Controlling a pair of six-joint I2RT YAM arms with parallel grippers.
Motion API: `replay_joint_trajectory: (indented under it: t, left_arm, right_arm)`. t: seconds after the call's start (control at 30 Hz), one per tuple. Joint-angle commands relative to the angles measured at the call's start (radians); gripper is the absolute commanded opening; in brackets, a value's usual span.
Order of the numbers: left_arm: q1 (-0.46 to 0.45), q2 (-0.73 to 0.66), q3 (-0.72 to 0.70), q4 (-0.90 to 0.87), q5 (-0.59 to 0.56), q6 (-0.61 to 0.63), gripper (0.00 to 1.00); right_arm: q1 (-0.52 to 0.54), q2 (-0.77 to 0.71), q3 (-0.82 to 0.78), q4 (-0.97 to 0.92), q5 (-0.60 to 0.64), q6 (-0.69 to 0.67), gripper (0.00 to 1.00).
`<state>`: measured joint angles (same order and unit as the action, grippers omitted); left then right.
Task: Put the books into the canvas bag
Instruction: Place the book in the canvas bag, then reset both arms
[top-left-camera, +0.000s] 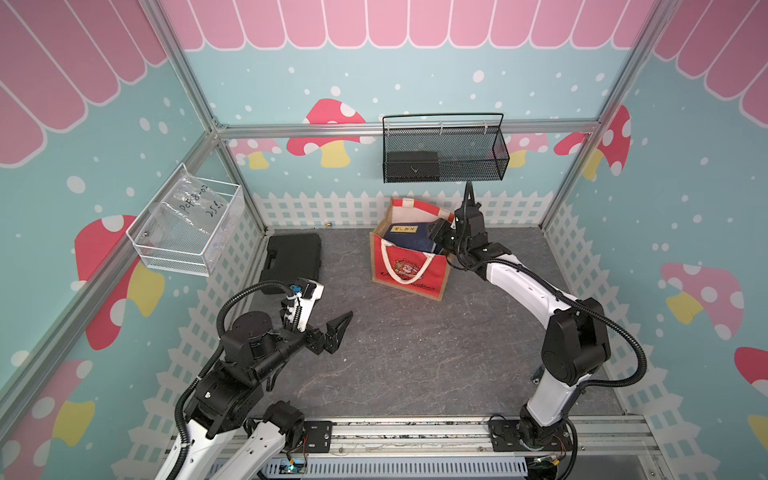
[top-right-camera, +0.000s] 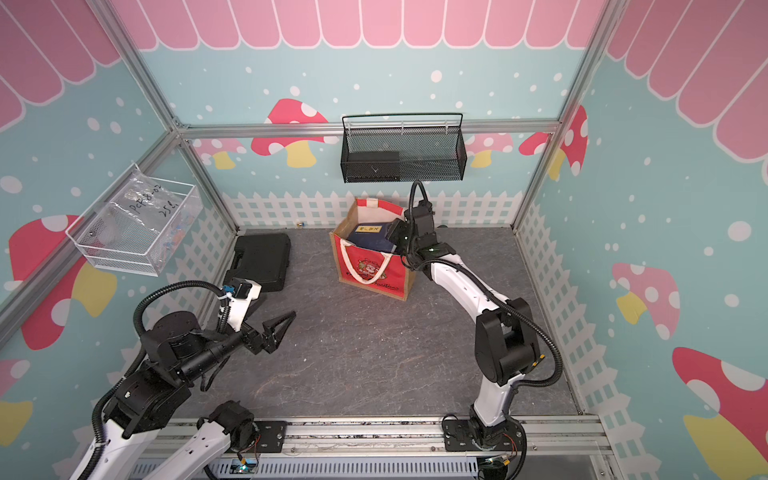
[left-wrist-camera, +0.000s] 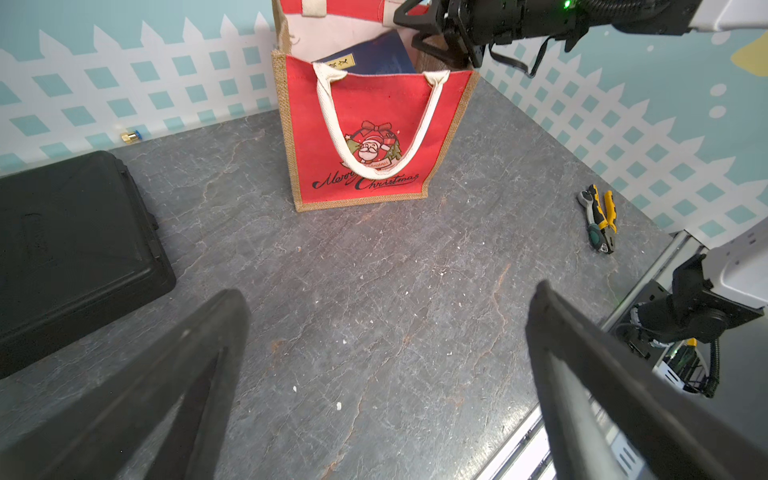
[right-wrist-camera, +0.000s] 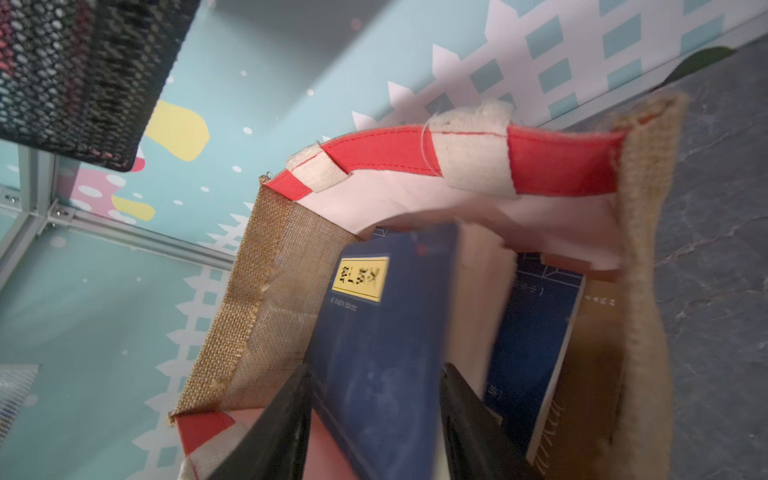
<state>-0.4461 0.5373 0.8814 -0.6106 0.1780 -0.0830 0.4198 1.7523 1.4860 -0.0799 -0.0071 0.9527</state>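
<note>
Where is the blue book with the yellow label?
In both top views the blue book leans inside the canvas bag, below the black mesh basket, with the right gripper at its right edge.

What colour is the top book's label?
Yellow rectangular title label on dark blue paperback; right wrist view.

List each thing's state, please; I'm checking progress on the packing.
Red canvas bag with jute sides: upright, open, books inside.
Dark blue book with yellow label: leaning in bag.
Left gripper: open, empty.
Right gripper: open, at bag mouth.
Black plastic case: closed, lying flat.
</note>
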Motion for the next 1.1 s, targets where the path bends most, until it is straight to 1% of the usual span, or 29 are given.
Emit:
replay_joint_trajectory:
  t: [0.0, 0.03, 0.17, 0.27, 0.3, 0.33, 0.37, 0.4, 0.5, 0.63, 0.67, 0.7, 0.77, 0.83, 0.9, 1.0, 1.07]
  left_arm:
    - [0.007, 0.036, 0.003, 0.012, 0.028, -0.014, 0.99]
    - [0.008, 0.052, 0.006, 0.013, 0.031, -0.018, 0.99]
    - [0.021, 0.128, 0.024, 0.012, 0.022, -0.04, 0.99]
    - [0.032, 0.203, 0.044, 0.009, 0.017, -0.067, 0.99]
    - [0.06, 0.234, 0.055, 0.006, 0.012, -0.079, 0.99]
    - [0.068, 0.259, 0.063, 0.004, 0.003, -0.09, 0.99]
    - [0.074, 0.292, 0.074, 0.001, -0.014, -0.107, 0.99]
    - [0.081, 0.325, 0.084, -0.001, -0.047, -0.127, 0.99]
    - [0.087, 0.409, 0.11, 0.005, -0.145, -0.179, 0.99]
    - [0.092, 0.487, 0.119, 0.053, -0.292, -0.233, 0.99]
    - [0.092, 0.503, 0.116, 0.073, -0.331, -0.245, 0.99]
    - [0.097, 0.517, 0.114, 0.093, -0.341, -0.248, 0.99]
    - [0.104, 0.544, 0.124, 0.114, -0.36, -0.247, 0.99]
    - [0.105, 0.564, 0.119, 0.141, -0.435, -0.249, 0.99]
    - [0.108, 0.593, 0.103, 0.16, -0.574, -0.26, 0.99]
    - [0.118, 0.645, 0.066, 0.194, -0.715, -0.25, 0.99]
    - [0.128, 0.682, 0.019, 0.252, -0.791, -0.24, 0.99]
  right_arm:
    - [0.007, -0.089, -0.022, -0.013, 0.048, -0.063, 0.61]
    - [0.007, -0.111, -0.038, -0.014, 0.059, -0.085, 0.65]
    - [0.003, -0.202, -0.096, -0.011, 0.087, -0.215, 0.72]
    - [0.002, -0.268, -0.14, -0.032, 0.11, -0.367, 0.83]
    - [0.002, -0.289, -0.157, -0.056, 0.137, -0.415, 0.86]
    - [0.002, -0.309, -0.173, -0.074, 0.16, -0.455, 0.88]
    - [0.001, -0.329, -0.192, -0.1, 0.2, -0.496, 0.92]
    - [0.001, -0.352, -0.217, -0.126, 0.258, -0.524, 0.93]
    - [-0.002, -0.426, -0.33, -0.146, 0.435, -0.579, 0.99]
    - [-0.04, -0.508, -0.511, -0.098, 0.626, -0.631, 1.0]
    - [-0.055, -0.523, -0.569, -0.054, 0.668, -0.665, 1.0]
    - [-0.067, -0.536, -0.634, 0.012, 0.701, -0.704, 0.99]
    - [-0.088, -0.557, -0.762, 0.188, 0.721, -0.787, 1.0]
    - [-0.116, -0.57, -0.883, 0.397, 0.672, -0.841, 1.0]
    - [-0.154, -0.56, -0.988, 0.571, 0.583, -0.847, 1.0]
    - [-0.182, -0.51, -1.084, 0.779, 0.537, -0.871, 1.0]
    - [-0.182, -0.46, -1.152, 0.962, 0.522, -0.935, 0.99]
